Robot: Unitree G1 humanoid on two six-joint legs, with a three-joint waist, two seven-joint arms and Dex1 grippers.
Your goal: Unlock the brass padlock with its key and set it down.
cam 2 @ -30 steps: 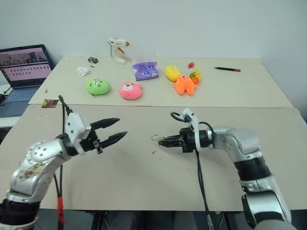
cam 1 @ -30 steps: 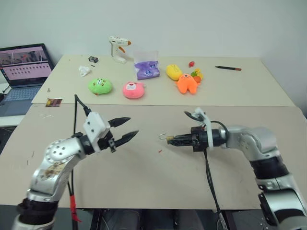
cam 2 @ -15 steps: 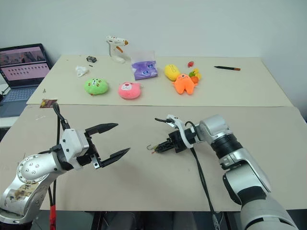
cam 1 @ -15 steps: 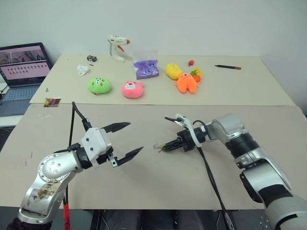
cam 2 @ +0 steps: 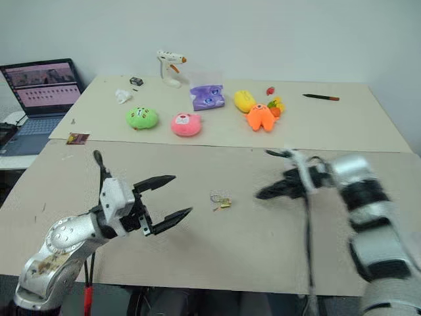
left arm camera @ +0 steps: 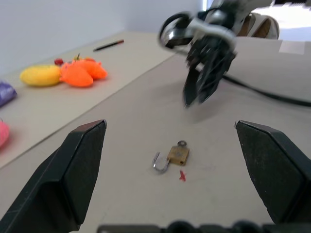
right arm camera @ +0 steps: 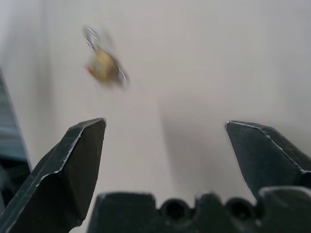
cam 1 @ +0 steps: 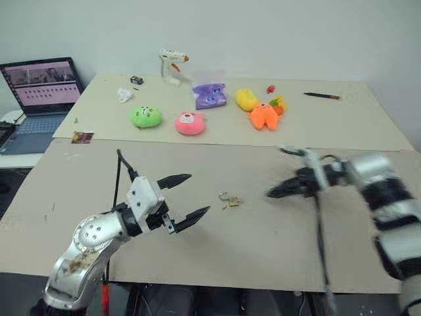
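While the left arm is hovering over the beige tabletop (cam 1: 79,184) | left gripper (cam 1: 192,195) is gaping wide, empty | right gripper (cam 2: 262,193) is spread, empty | tiny brass padlock (left arm camera: 178,154), shackle open, is lying on the table between them, touching neither

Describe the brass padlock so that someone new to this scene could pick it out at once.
On the near tabletop, look at the bare stretch between the left gripper and the right gripper. The brass padlock lies there, touching neither, shackle swung open. It is tiny and metallic gold, unlike the soft yellow plush toy far behind.
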